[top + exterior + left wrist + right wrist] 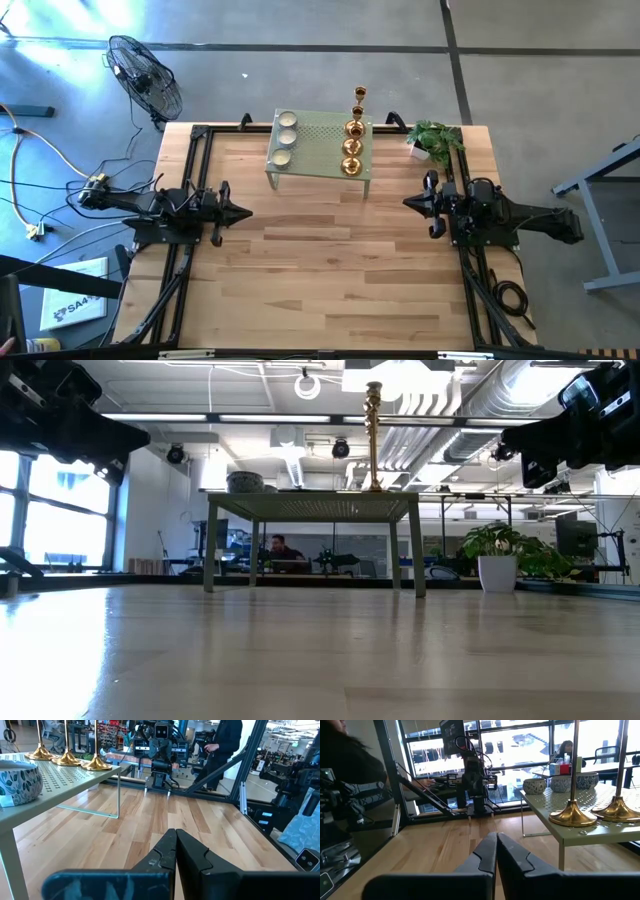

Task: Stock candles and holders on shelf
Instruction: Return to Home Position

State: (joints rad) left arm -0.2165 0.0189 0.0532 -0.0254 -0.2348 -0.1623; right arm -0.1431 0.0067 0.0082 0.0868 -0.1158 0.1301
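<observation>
- Left tool (245, 212) hung raised at the worktop's (330, 270) left edge, fingers pressed together on nothing; the right tool (408, 203) mirrored it at the right edge, likewise closed and empty.
- On the shelf (320, 140), at the far middle, the candles (286, 137) stood in a row along its left side and the holders (352, 147) along its right — the tallest farthest back.
- Stocking looked finished, so the step in hand seemed to be parking the arms. The next move probably called only for settling them clear of the shelf.
- Writing: a white sheet (75, 305) on the floor, near left, read roughly "SAA" — the rest was illegible. No label could be read on the candles.
</observation>
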